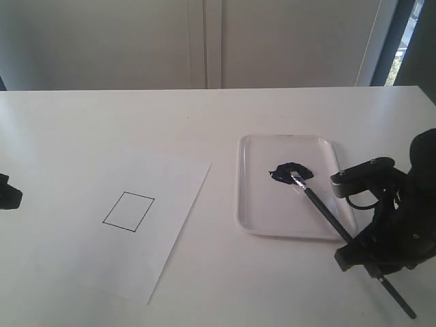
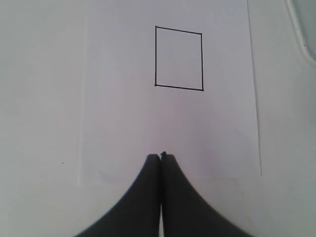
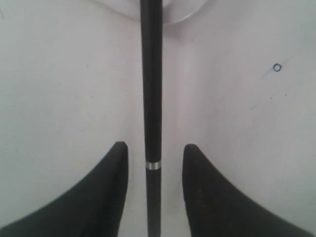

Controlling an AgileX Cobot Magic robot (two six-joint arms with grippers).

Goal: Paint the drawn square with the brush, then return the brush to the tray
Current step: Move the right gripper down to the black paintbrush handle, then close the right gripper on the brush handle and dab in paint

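Note:
The drawn square (image 1: 129,212) is a blank black outline on the white paper (image 1: 136,225); the left wrist view shows the square (image 2: 178,59) ahead of my shut left gripper (image 2: 161,157). The white tray (image 1: 253,204) holds a dark paint blob (image 1: 289,170). The brush (image 1: 334,219) lies with its bristles in the blob and its black handle running out over the tray's rim to the table. My right gripper (image 3: 154,146) is open, its fingers either side of the brush handle (image 3: 150,79) with gaps on both sides.
At the far left edge of the exterior view only a dark bit of the left arm (image 1: 8,194) shows. The right arm (image 1: 398,225) stands at the table's front right corner. A small ring mark (image 3: 277,67) is on the table.

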